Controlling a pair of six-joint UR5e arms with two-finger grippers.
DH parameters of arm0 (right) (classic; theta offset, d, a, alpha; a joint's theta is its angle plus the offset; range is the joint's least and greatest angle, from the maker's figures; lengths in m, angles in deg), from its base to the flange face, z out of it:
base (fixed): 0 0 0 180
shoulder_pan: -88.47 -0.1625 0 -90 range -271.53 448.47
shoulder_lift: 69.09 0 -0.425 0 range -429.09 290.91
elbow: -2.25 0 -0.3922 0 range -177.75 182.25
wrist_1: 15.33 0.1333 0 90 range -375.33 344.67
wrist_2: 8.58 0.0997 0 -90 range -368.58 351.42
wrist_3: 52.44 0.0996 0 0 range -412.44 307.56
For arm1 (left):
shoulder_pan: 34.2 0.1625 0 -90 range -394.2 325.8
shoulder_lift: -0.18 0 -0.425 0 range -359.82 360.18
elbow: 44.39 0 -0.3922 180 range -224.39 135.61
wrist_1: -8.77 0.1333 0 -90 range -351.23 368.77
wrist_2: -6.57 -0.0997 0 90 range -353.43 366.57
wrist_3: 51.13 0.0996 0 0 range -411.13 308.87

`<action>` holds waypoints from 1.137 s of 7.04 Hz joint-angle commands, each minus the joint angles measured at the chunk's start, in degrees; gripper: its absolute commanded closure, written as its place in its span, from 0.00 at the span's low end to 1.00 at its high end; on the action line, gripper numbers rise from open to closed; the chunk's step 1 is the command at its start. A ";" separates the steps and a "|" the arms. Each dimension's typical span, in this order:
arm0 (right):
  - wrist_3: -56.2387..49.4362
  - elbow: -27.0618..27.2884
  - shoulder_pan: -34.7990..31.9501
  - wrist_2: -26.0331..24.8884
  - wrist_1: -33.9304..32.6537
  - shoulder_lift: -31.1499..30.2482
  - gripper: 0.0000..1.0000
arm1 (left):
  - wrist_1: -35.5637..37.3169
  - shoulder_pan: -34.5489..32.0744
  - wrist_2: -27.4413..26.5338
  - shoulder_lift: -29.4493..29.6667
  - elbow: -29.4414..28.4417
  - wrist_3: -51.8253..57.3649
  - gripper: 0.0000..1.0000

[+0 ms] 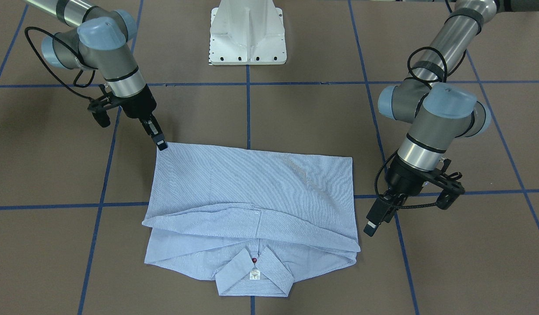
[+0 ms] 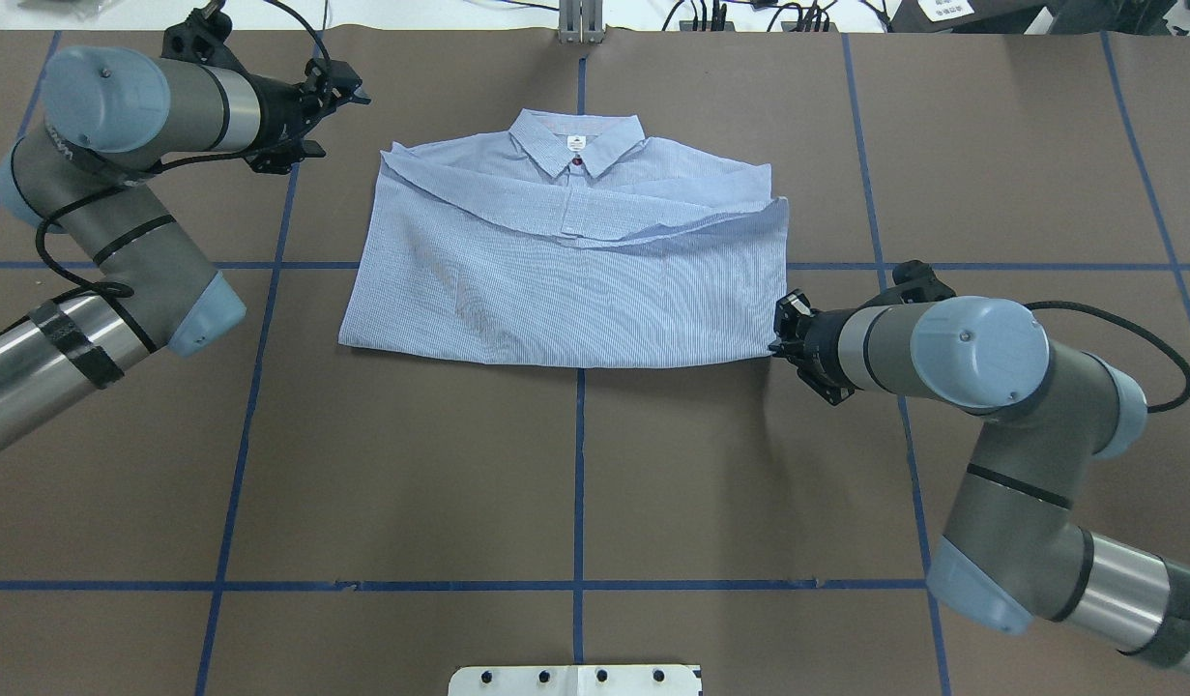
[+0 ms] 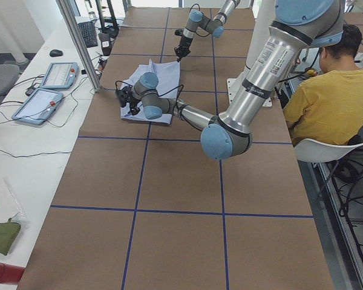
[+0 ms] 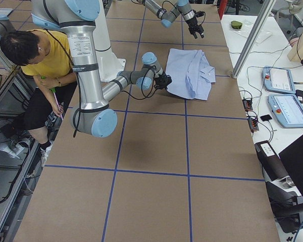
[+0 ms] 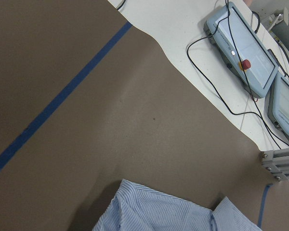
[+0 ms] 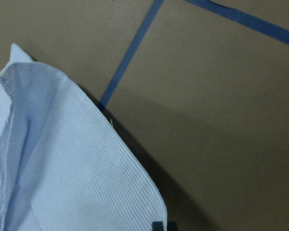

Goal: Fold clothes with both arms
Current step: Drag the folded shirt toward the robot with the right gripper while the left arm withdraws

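Pinching the 10 o'clock corner of the folded shirt point(image 1: 251, 183) on the desk point(image 1: 308, 113) in the front-facing view, the right fingers point(image 1: 160, 143) are clenched on it. The left fingers point(image 1: 371, 225) hang off its 3 o'clock edge, touching nothing — they are wide apart.

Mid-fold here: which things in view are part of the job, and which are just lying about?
Job: striped shirt, left gripper, right gripper.
Lying about: teach pendants, keyboard, mouse, green pouch.
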 commanded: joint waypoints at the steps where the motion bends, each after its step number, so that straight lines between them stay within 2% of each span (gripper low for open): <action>1: 1.77 11.26 6.33 6.87 -0.39 -8.39 1.00 | 0.07 0.03 5.15 -3.26 7.57 -0.09 0.06; 2: 1.77 14.01 12.63 7.17 -0.39 -11.14 1.00 | 0.33 0.12 6.58 -4.85 11.79 -0.27 0.06; 3: 1.77 15.34 17.05 7.96 -0.39 -11.87 1.00 | -0.19 0.55 8.24 -6.96 13.32 0.51 0.06; 4: 1.77 18.14 19.79 11.19 -0.39 -14.83 1.00 | 0.50 1.69 10.26 -6.98 16.12 -0.35 0.11; 5: 1.86 20.61 22.51 12.70 -0.39 -17.04 1.00 | 0.51 2.74 10.37 -10.03 19.54 -0.97 0.00; 6: 1.86 20.72 25.15 12.45 -0.39 -17.41 0.55 | 0.51 5.10 10.20 -14.23 23.05 -1.32 0.00; 7: 2.38 21.24 25.78 12.62 -0.39 -17.67 0.01 | 0.51 7.13 10.45 -15.75 24.39 -4.72 0.00; 8: 2.30 22.64 25.62 12.62 -0.31 -17.67 0.00 | 0.68 10.02 10.37 -15.94 25.01 -8.41 0.01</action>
